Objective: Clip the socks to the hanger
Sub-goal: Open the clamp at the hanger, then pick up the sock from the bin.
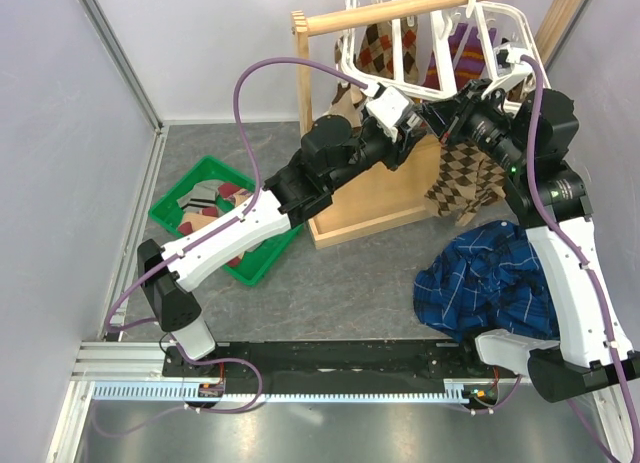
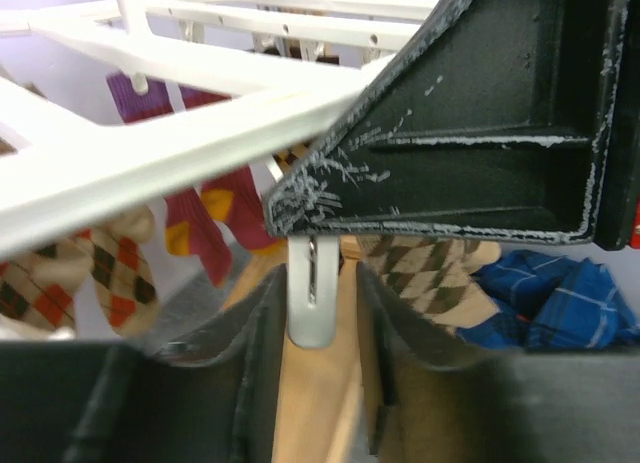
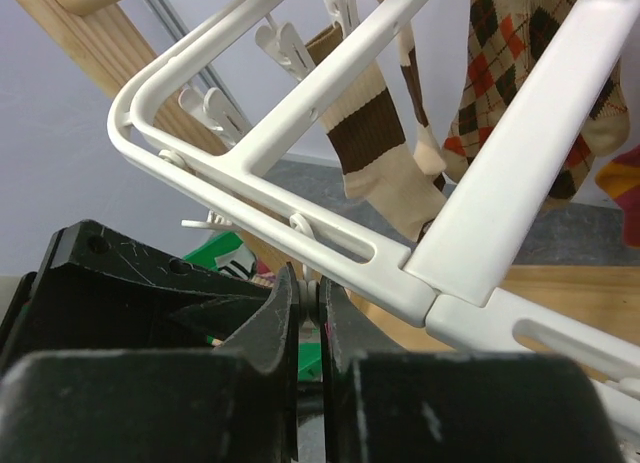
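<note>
From above, the white plastic grid hanger with dangling clips (image 1: 350, 23) hangs from a wooden rail (image 1: 400, 13), and both arms reach up under it. The left gripper (image 1: 412, 128) and right gripper (image 1: 445, 113) sit close together at its lower edge. The tan and maroon socks (image 1: 215, 198) lie in a green plastic bin (image 1: 180, 188) on the desk, well apart from the hanger. Neither gripper visibly carries one, though their tips are too crowded here to be sure.

In the left wrist view, the left gripper (image 2: 318, 283) stands partly open around a small white dangling clip (image 2: 310, 303), with a gap on one side. I judge the step to be working this clip. A dark angular block (image 2: 480, 133) fills the upper right and hides much of the hanger (image 2: 180, 153).

In the right wrist view, the right gripper (image 3: 310, 283) is nearly closed, pinching a thin pale piece (image 3: 309, 293) just under the hanger's frame (image 3: 250, 188). Whether that piece is a clip tab or fabric I cannot tell.

The next move probably calls for a sock edge inside an opened clip, and none shows there.
</note>
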